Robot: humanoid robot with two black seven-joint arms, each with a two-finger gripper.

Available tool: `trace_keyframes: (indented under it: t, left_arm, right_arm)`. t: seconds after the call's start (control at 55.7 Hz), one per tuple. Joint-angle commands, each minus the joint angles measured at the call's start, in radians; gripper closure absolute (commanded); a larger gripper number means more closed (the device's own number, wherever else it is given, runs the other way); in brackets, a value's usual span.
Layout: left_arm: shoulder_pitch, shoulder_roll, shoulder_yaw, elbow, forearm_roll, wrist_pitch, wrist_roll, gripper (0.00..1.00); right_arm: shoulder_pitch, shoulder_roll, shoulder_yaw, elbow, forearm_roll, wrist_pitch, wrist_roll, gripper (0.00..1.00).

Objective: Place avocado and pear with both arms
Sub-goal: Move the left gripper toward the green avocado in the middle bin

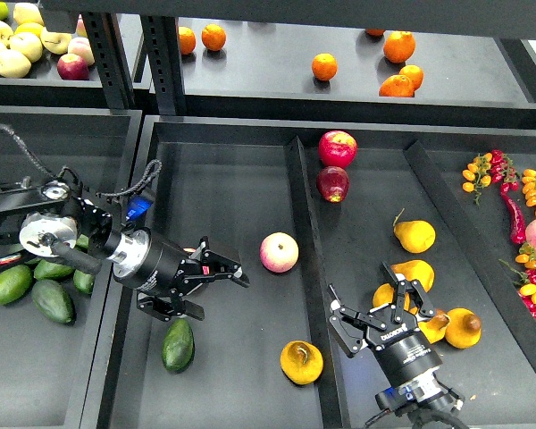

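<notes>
While both grippers hang released and empty, the avocado (pixel 178 345) lies in the middle tray just below the left gripper (pixel 216 284), the pear (pixel 301 362) beside it, left of the right gripper (pixel 371 307).

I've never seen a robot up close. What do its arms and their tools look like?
Both arms are black with rounded, cylindrical segments. The left arm has silver metal joint caps, a braided black cable and a blue connector. Each ends in a black two-fingered tool: left tool, right tool. The right one has white lettering on its body and a small blue part.
</notes>
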Motion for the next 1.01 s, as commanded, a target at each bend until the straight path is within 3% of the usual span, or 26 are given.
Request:
trace_keyframes:
  t: [0.0,0.269,0.7,0.987]
  left_arm:
    - [-0.088,-0.038,0.142,0.022,0.029,0.0,0.0,0.01]
    - [-0.102,-0.133,0.248,0.113,0.114,0.0,0.0,0.01]
    - [-0.096,-0.388,0.39,0.347,0.174,0.0,0.0,0.01]
    - [-0.084,-0.409,0.447,0.383,0.188,0.0,0.0,0.01]
  right_arm:
    - [0.015,0.0,-0.002,0.0,-0.008,-0.001,0.0,0.0]
    - [0.041,0.0,-0.014,0.002,-0.008,-0.005,-0.002,0.0]
    - [0.171,0.0,-0.007,0.014,0.004,-0.136,0.001,0.0]
    - [0.17,0.0,-0.002,0.014,0.004,-0.135,0.003,0.0]
